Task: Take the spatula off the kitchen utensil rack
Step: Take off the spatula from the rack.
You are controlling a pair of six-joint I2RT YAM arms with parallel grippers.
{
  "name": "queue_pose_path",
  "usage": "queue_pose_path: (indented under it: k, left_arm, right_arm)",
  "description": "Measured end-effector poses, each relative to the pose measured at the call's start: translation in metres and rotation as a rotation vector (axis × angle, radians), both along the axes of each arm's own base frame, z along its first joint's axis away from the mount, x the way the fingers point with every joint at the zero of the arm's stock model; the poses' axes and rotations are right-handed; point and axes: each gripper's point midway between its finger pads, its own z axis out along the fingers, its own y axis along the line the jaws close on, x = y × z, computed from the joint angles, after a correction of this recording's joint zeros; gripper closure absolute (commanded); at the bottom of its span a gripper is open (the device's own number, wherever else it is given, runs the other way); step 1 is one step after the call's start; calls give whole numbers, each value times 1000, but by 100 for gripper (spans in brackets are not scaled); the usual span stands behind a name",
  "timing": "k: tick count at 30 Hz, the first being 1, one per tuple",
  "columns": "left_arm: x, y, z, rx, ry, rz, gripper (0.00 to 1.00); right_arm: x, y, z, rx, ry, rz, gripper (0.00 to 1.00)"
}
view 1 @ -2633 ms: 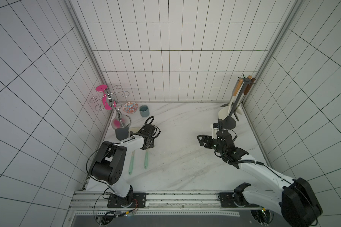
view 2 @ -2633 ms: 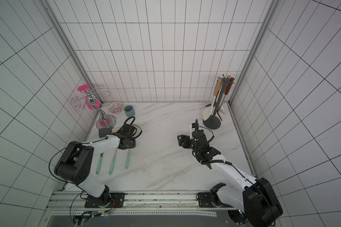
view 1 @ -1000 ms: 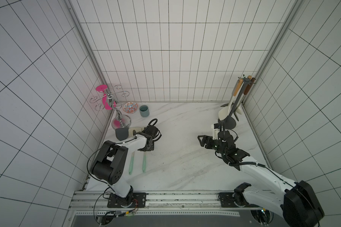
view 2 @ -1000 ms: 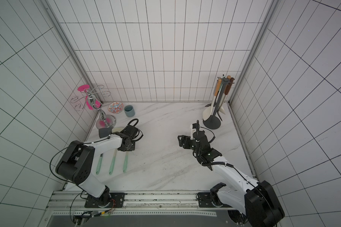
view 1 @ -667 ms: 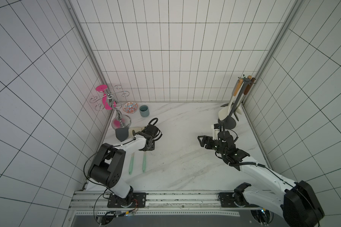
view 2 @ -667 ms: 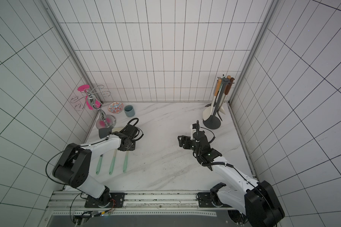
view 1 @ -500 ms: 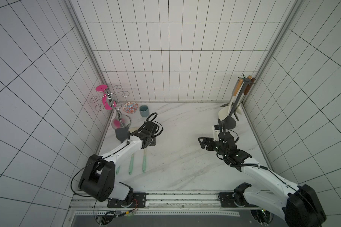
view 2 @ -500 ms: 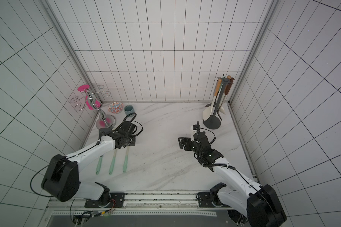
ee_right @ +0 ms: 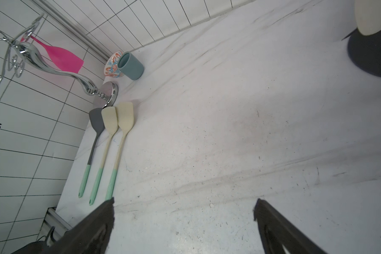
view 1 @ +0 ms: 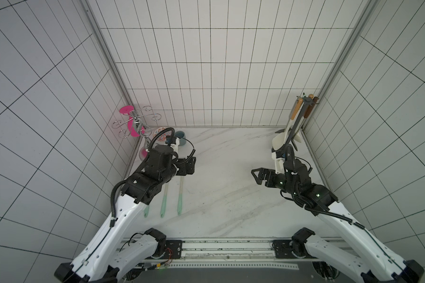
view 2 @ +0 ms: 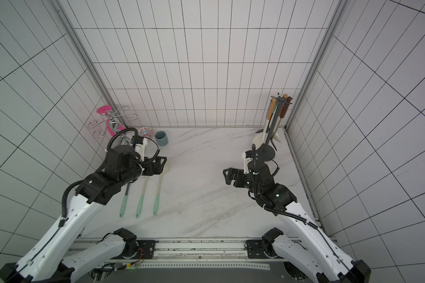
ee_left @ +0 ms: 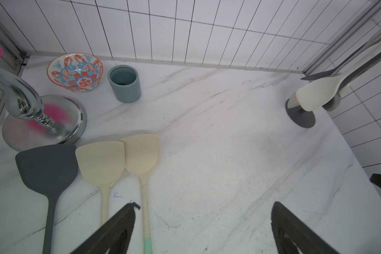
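Worktop (view 1: 226, 196) of veined white marble is spreading between the tiled walls, and both arms are reaching out over it. The left hand (ee_left: 205, 205) is hovering at the left side with its fingers wide apart and nothing between them. The right hand (ee_right: 184, 201) is hanging over the right side, likewise spread and holding nothing. The kitchen utensil rack (view 2: 268, 154) is standing in the far right corner, with pale utensils with wooden handles (view 1: 295, 111) dangling from its hooks. Opposite, a chrome stand (ee_left: 24, 96) is carrying a pink spatula (ee_right: 62, 57). Three spatulas are lying side by side near the chrome base. The end cream spatula (ee_left: 142, 151) is resting flat, off the rack, its handle running just beside one left finger. Next to it are lying the middle cream spatula (ee_left: 100, 160) and the grey spatula (ee_left: 46, 167). A blue cup (ee_left: 124, 84) and a patterned bowl (ee_left: 75, 71) are sitting by the back wall.
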Motion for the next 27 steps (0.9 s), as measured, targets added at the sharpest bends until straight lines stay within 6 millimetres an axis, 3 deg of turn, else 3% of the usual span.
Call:
queue_pose_path:
  k: [2,6,16,22,27]
  left_arm:
    - [-11,0,17,-31,-45,-25,3]
    - [-31,0,27,-72,-76,-70,3]
    - [-47,-3,6,-112,-50,-109,3]
    - [-39,-21,-3,-187,-37,-153,3]
    - [-20,-39,-10,-231,-8,-183,3]
  right_arm:
    - [-8,-2,11,15,4,-1,1]
    - [-24,-11,22,37,22,-17,1]
    - [-54,-36,33,36,68,-63,1]
    - [-49,-36,46,14,60,-74,1]
    - [-27,-30,39,-82,74,-67,1]
